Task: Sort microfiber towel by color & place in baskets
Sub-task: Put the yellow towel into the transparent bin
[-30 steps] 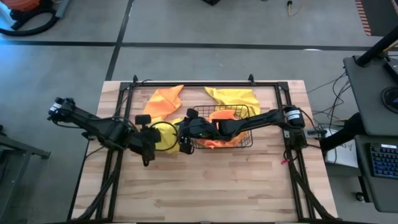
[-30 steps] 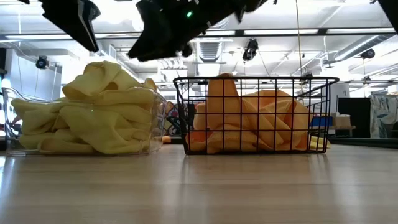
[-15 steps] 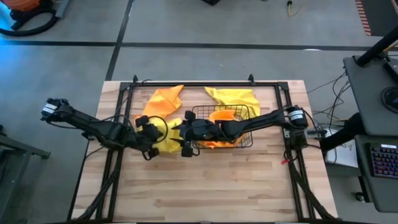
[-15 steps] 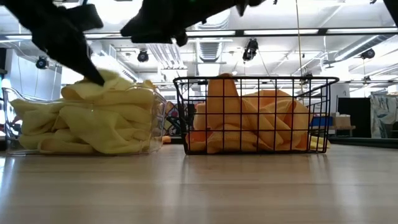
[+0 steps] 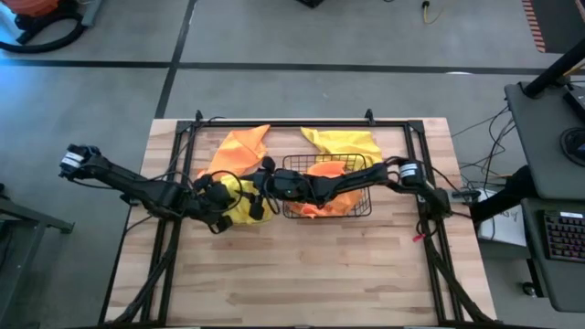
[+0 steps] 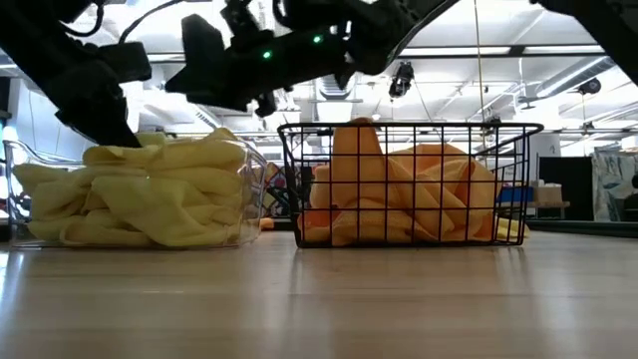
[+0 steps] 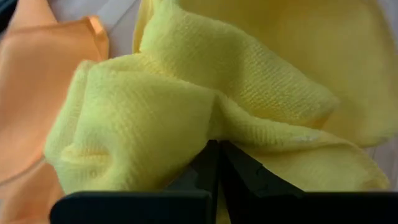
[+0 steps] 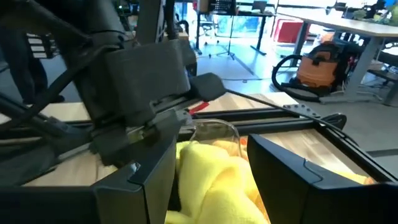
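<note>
Sorting well along; two towels left at 12 o'clock.
Yellow towels (image 6: 140,194) filled the clear bin (image 6: 249,189), orange towels (image 6: 399,189) the wire basket (image 6: 409,130). One orange towel (image 5: 239,146) and one yellow towel (image 5: 345,143) lay loose behind them. Left gripper (image 5: 245,203), a second earlier raised and parted, had dropped and closed on the yellow pile; right gripper (image 5: 259,180) stood spread, moved over the bin.

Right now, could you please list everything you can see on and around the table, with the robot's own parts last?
Clear plastic basket: one, see-through, left of the wire basket in the low view, heaped with yellow towels.
Wire basket: one, black, table middle, holding orange towels.
Loose orange towel: one, far side of the table, behind the clear basket.
Loose yellow towel: one, far side, behind the wire basket.
Table: one, light wood.
Left gripper: shut, pressed into the yellow heap.
Right gripper: open, above the clear basket's inner edge.
</note>
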### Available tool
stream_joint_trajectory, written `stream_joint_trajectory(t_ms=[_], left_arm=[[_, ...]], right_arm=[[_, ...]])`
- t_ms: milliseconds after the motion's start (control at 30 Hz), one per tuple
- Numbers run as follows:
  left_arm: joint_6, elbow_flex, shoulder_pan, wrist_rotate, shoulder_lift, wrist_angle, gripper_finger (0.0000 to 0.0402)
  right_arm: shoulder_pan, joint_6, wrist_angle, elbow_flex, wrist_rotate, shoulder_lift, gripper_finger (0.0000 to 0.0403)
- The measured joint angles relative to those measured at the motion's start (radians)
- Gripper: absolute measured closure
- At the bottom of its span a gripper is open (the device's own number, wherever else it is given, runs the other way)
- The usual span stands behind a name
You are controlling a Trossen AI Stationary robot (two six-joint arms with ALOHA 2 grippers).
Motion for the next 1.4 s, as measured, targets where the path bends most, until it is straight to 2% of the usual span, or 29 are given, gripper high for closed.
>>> stream_joint_trajectory(t_ms=[200,433,700,900,1167,1267,1400], left_arm=[[-0.062,-0.038,0.0,0.029,0.034,0.0,0.0401],[-0.12,-0.051,0.0,0.037,0.066,-0.001,0.0402],[-0.025,0.04,0.0,0.038,0.06,-0.016,0.0402],[-0.027,0.117,0.0,0.042,0.058,-0.105,0.0397],[0.004,0.272,-0.002,0.041,0.058,-0.304,0.033],[0.101,0.299,0.0,-0.002,0.055,-0.292,0.032],[0.191,0.288,0.045,-0.024,0.057,-0.204,0.0338]], right_arm=[[0.0,0.0,-0.046,0.04,0.0,0.034,0.0209],[0.003,-0.029,-0.133,0.039,0.001,-0.038,0.0209],[0.005,-0.077,-0.321,0.037,0.001,-0.145,0.0209],[0.007,-0.077,-0.522,0.036,0.001,-0.235,0.0209],[0.019,-0.068,-0.731,0.033,0.001,-0.342,0.0209],[0.028,-0.064,-0.791,0.027,0.001,-0.373,0.0209],[0.044,-0.053,-0.822,0.021,0.001,-0.405,0.0209]])
